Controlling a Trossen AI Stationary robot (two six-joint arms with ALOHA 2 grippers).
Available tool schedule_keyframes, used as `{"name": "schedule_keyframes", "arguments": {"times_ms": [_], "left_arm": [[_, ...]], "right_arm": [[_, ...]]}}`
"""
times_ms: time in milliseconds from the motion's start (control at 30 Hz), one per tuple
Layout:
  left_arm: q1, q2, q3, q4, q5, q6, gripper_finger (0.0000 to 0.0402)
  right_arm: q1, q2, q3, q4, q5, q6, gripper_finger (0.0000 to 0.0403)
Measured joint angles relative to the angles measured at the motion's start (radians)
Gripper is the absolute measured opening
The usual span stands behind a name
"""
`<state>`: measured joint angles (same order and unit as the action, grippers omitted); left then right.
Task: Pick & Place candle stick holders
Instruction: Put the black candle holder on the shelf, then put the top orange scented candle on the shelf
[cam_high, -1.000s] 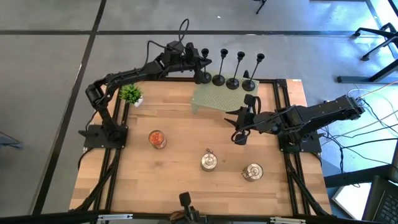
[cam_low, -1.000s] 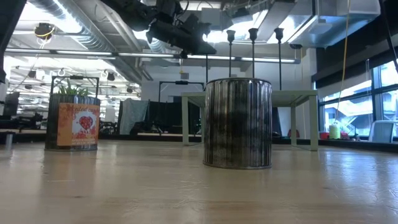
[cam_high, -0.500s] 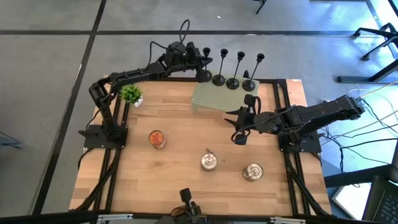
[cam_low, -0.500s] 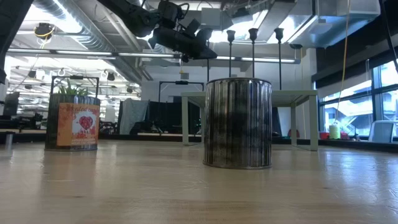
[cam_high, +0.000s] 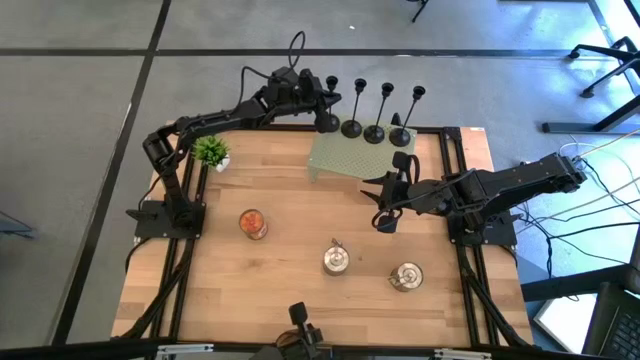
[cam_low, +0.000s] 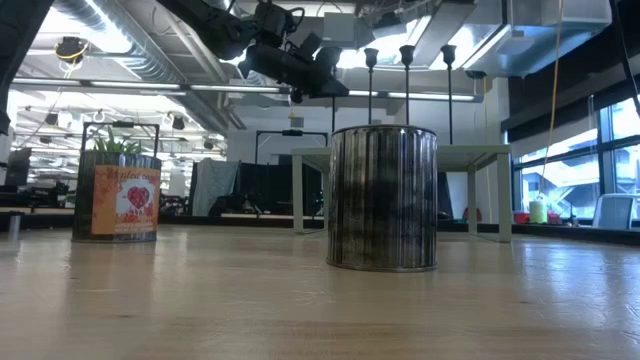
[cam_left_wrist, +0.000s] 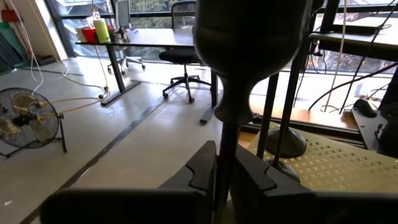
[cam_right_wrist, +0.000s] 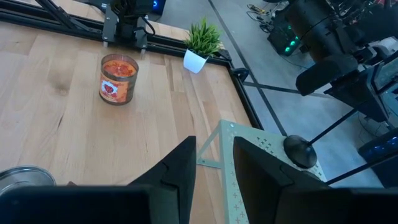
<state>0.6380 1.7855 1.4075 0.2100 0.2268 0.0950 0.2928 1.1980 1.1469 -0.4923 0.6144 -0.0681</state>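
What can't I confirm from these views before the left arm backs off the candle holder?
- Left gripper on the leftmost candle stick holder: left wrist view shows the stem between the fingers; contact unclear.
- That holder's base: partly hidden by the gripper in the high view, cut off in the wrist view.
- Right gripper: nothing between the fingers in its wrist view.

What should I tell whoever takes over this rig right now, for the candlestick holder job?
Left claw: around the stem of the leftmost candlestick holder, grip unclear.
Right claw: open, empty, beside the green perforated platform.
Done: all four candlestick holders stand in a row along its far edge.
Left: probably just clear the left claw away from that stem.
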Motion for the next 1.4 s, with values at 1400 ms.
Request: {"name": "schedule_keyframes", "arguments": {"times_ms": [1400], "left_arm": [[0.011,-0.209,0.0,-0.399,-0.026,0.132,0.016]], "right_arm": [[0.0,0.0,0.0,-0.019,0.001,0.031,0.011]]}}
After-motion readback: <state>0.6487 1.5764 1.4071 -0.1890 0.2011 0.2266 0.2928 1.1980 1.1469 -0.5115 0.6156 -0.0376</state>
